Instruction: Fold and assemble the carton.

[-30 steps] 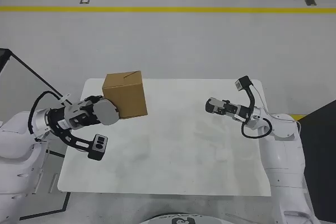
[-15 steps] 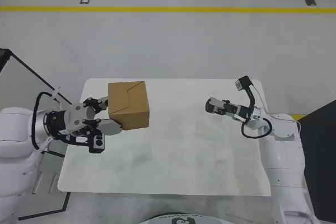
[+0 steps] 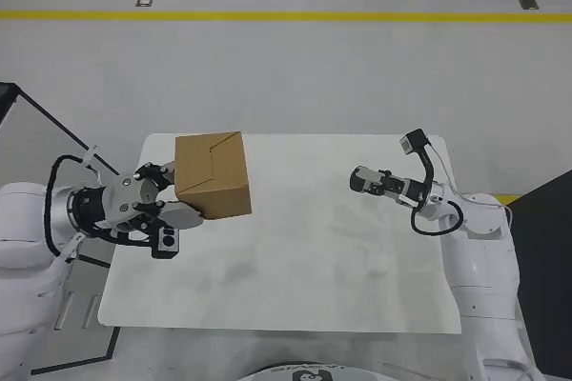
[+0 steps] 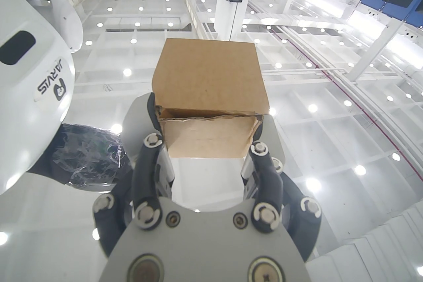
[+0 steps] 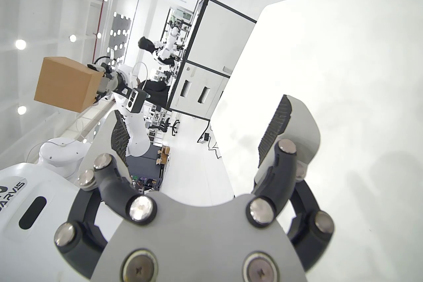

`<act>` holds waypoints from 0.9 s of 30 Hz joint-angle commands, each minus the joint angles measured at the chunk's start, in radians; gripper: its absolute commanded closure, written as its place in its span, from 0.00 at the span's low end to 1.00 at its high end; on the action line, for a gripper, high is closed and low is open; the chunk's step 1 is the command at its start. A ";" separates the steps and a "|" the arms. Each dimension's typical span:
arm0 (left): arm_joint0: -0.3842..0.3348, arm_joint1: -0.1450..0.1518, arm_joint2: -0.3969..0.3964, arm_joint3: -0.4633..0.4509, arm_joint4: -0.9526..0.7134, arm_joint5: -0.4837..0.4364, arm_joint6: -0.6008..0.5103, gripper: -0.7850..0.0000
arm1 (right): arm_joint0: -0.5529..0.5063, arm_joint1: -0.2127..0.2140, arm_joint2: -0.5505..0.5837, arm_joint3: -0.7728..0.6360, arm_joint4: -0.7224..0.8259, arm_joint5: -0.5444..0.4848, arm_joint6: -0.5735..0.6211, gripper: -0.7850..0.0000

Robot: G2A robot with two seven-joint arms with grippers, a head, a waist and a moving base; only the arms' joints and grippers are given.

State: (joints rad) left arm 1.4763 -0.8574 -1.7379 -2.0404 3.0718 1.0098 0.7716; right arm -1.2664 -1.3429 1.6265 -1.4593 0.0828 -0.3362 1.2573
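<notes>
The brown carton (image 3: 213, 174) is a closed-looking box held off the white table (image 3: 286, 276) near its far left corner. My left gripper (image 3: 172, 193) is shut on the carton's lower edge; in the left wrist view the carton (image 4: 208, 91) sits clamped between both fingers, my left gripper (image 4: 208, 128) pointing about level, toward the right over the table. My right gripper (image 3: 357, 180) hovers over the table's right side, open and holding nothing. In the right wrist view my right gripper (image 5: 201, 128) has its jaws spread wide, and the carton (image 5: 66, 83) shows far off.
The table's (image 5: 330, 65) middle and near parts are bare. A black-framed cabinet (image 5: 205, 65) stands beyond the table's left end, seen as a dark frame (image 3: 5, 105) in the top view.
The left arm has turned its wrist, rotating the carton so its seamed flap face tips upward, and drawn it slightly left. The right arm has stayed still.
</notes>
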 commanded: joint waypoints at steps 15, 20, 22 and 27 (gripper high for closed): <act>-0.043 -0.031 0.020 -0.051 -0.008 0.002 -0.055 1.00 | 0.000 0.000 0.000 0.000 0.000 0.000 0.000 0.00; -0.038 -0.035 0.033 -0.038 -0.022 0.002 -0.065 1.00 | 0.000 0.000 0.000 0.000 0.000 0.000 0.000 0.00; -0.039 -0.036 0.034 -0.036 -0.025 0.002 -0.060 1.00 | 0.000 0.000 0.000 0.000 0.000 0.000 0.000 0.00; -0.056 -0.036 0.010 -0.053 0.000 0.002 0.000 1.00 | 0.000 0.000 0.000 0.000 0.000 0.000 0.000 0.00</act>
State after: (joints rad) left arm 1.4249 -0.8939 -1.7186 -2.0876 3.0700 1.0123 0.7442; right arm -1.2664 -1.3429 1.6265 -1.4593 0.0828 -0.3362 1.2573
